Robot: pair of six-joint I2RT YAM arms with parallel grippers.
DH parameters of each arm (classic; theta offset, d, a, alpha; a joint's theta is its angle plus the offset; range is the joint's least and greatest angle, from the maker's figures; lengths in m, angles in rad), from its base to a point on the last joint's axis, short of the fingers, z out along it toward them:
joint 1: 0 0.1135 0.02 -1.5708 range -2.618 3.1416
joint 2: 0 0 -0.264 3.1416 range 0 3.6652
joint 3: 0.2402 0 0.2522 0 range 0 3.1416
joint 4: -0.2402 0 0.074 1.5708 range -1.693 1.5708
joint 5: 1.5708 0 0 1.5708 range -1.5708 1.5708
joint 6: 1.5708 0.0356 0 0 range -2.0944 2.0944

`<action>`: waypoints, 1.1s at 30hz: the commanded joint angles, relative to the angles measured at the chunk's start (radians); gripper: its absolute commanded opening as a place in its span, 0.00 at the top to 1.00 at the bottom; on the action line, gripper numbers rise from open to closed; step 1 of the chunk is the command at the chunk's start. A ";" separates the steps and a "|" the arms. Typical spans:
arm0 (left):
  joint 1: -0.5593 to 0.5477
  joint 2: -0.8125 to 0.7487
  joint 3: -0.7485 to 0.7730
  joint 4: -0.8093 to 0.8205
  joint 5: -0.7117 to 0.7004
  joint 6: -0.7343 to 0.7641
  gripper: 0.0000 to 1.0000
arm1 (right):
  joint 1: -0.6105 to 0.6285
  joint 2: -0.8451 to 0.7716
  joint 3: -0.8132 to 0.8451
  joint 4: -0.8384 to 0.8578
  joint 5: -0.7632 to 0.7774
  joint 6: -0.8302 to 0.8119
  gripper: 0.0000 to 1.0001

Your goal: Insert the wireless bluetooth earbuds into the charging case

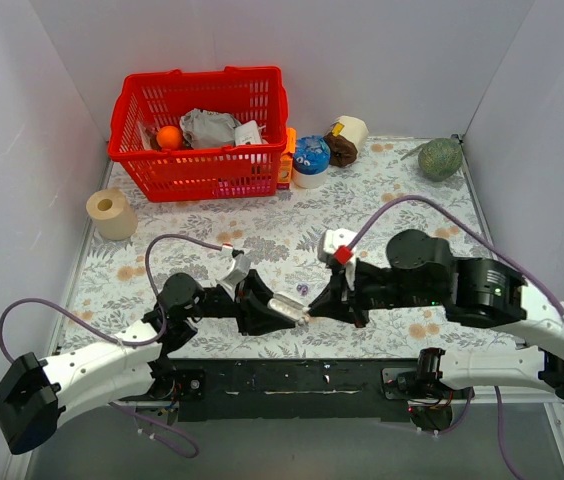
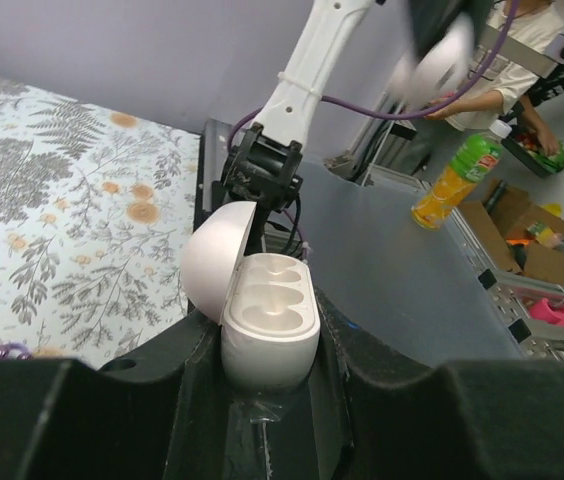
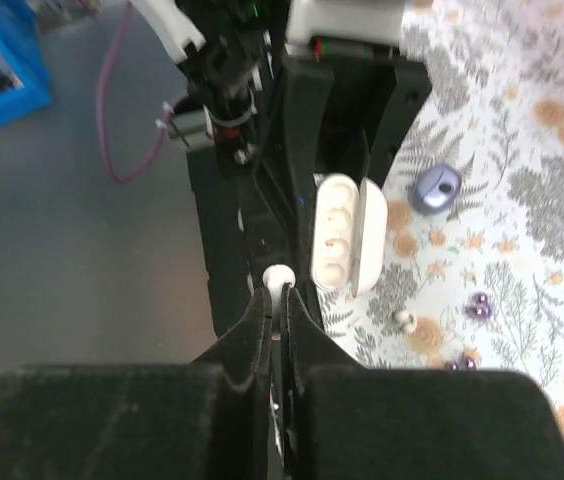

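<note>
Top external view: at left, the left tool (image 1: 272, 308) grips the case (image 2: 267, 320) by its lower body. It is held up over the near part of the tabletop (image 3: 552, 200), lid hinged open, and both wells look bare in the left wrist view. The case looks a hard, smooth, light shell. Holding it low on the sides, as now, leaves lid and wells free, though a hard push from above could tip it in the grip.

Just right of it, the right tool (image 3: 278, 300) is closed, with a tiny white bud (image 3: 278, 277) nipped at its very tips, beside the wells and not yet in one. Such a bud will likely be light, glossy and quick to squirt out. I would pinch across its body and leave the seating end clear.

Farther back, loose on the tabletop, lie a lavender piece (image 3: 434, 188), a white bit (image 3: 402, 320) and two purple beads (image 3: 479, 305). Which of these is the second bud I cannot tell.
</note>
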 commanded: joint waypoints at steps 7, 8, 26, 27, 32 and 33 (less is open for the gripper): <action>0.006 0.079 0.171 -0.053 0.144 0.108 1.00 | 0.011 -0.010 -0.156 0.220 0.041 0.027 0.99; 0.007 0.091 0.185 -0.061 0.147 0.113 1.00 | 0.011 -0.005 -0.158 0.228 0.036 0.027 0.99; 0.006 0.107 0.194 -0.055 0.178 0.099 1.00 | 0.015 0.058 -0.165 0.250 0.096 0.026 0.99; 0.006 0.104 0.194 -0.058 0.176 0.101 1.00 | 0.014 0.062 -0.167 0.251 0.099 0.024 0.99; 0.006 0.089 0.191 -0.070 0.170 0.108 1.00 | 0.014 0.067 -0.168 0.253 0.119 0.029 0.99; 0.006 0.085 0.189 -0.072 0.169 0.110 1.00 | 0.015 0.062 -0.175 0.253 0.121 0.029 0.99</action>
